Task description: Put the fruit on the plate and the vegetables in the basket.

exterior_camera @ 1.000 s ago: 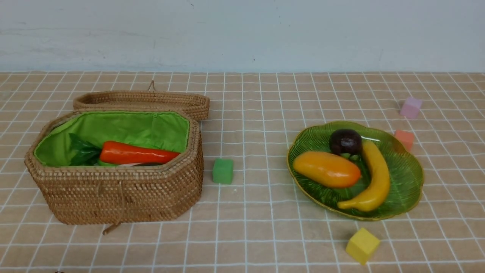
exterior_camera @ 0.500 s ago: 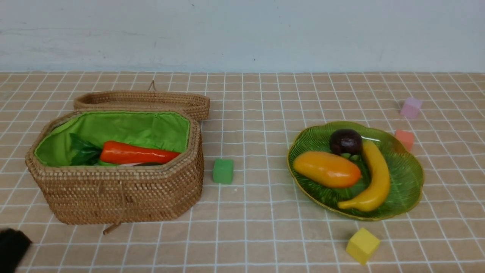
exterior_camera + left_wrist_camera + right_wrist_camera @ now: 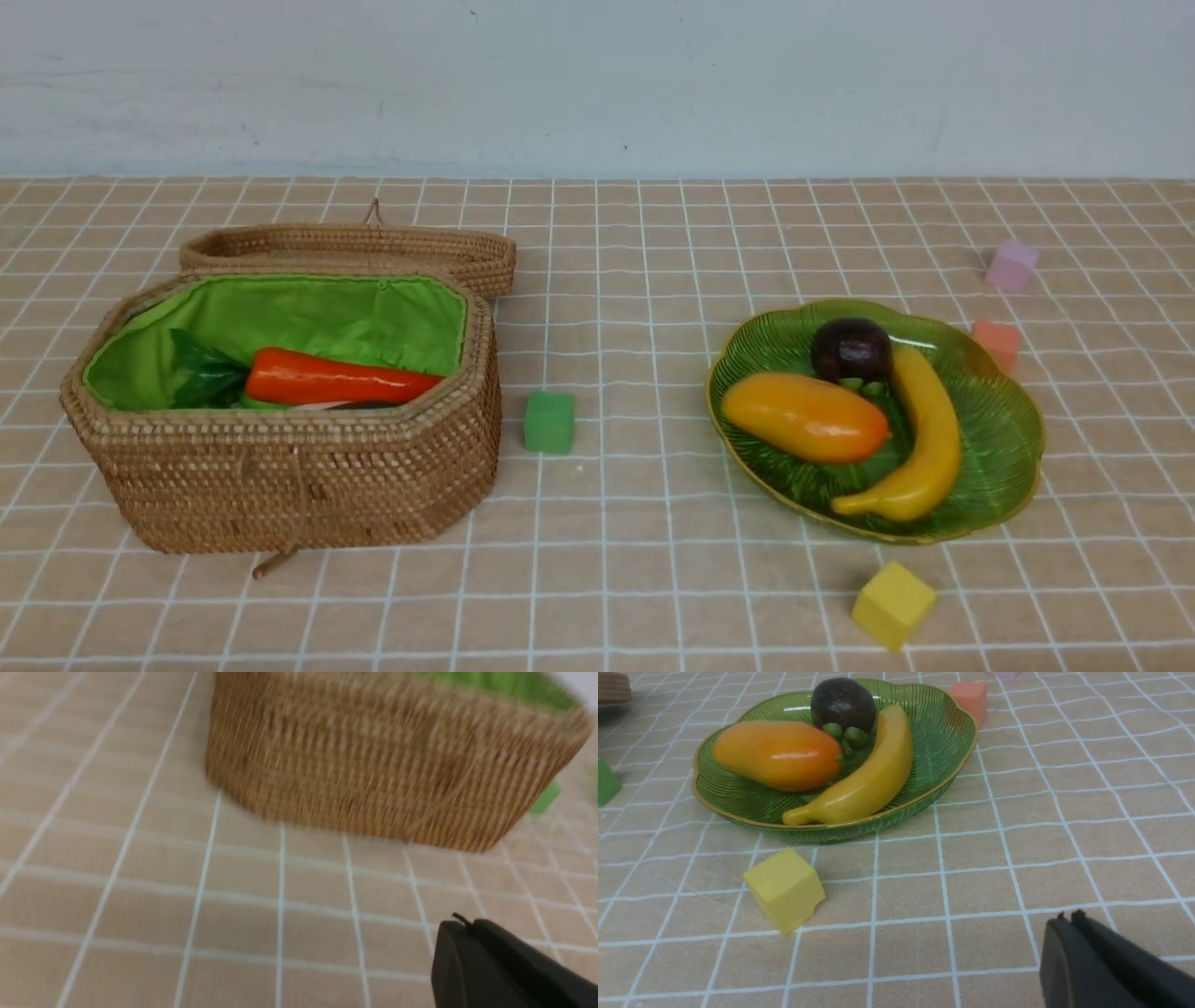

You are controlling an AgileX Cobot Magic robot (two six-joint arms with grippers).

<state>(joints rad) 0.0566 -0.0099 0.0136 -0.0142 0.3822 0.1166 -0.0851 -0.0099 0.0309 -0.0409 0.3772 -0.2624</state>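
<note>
The wicker basket (image 3: 280, 467) stands at the left with its lid (image 3: 350, 247) lying open behind it. Inside, on the green lining, lies an orange-red carrot (image 3: 341, 378) with dark green leaves; anything under it is mostly hidden. The green glass plate (image 3: 999, 439) at the right holds the mango (image 3: 803, 417), the mangosteen (image 3: 850, 348) and the banana (image 3: 920, 434). No arm shows in the front view. My left gripper (image 3: 462, 924) is shut and empty, low over the cloth in front of the basket (image 3: 373, 765). Empty too, my right gripper (image 3: 1066, 917) is shut near the plate (image 3: 952, 742).
Small foam cubes lie on the checked cloth: a green cube (image 3: 549, 422) between basket and plate, a yellow cube (image 3: 892, 604) in front of the plate, an orange cube (image 3: 997, 341) and a pink cube (image 3: 1012, 264) behind it. A pale wall bounds the far edge.
A dark part of the left arm showed at the lower left corner half a second ago and is gone from the front view. The fruit, vegetables and cubes lie as before.
</note>
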